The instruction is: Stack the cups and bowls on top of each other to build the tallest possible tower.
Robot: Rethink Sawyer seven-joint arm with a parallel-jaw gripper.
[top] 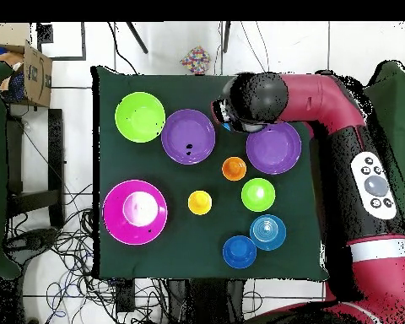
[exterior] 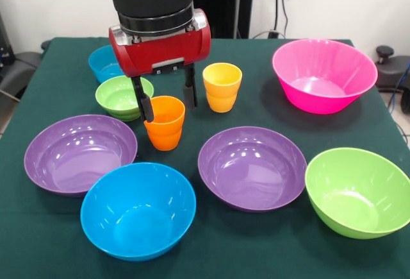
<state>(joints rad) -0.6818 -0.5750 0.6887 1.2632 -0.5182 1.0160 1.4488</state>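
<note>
Front view gives us the clearest look at the orange ribbed plastic cup, a small glossy tumbler standing upright on the green-clothed worktop, mouth up and empty. We see the black-fingered claw under its red wrist housing hanging high over the large blue bowl, nearer the camera than that cup, spread wide, both fingers well above the cup's rim. Neither finger touches the cup; nothing is gripped.

Taking the orange cup as our landmark: the yellow-orange ribbed plastic cup stands upright just beyond it, apart from it. The small glossy green plastic bowl sits close beside it, with a small light blue plastic bowl further back. Two large purple plastic bowls flank it nearer the camera, and a large blue plastic bowl lies in front. Well apart are the large pink plastic bowl and large green plastic bowl. Nothing is stacked.
</note>
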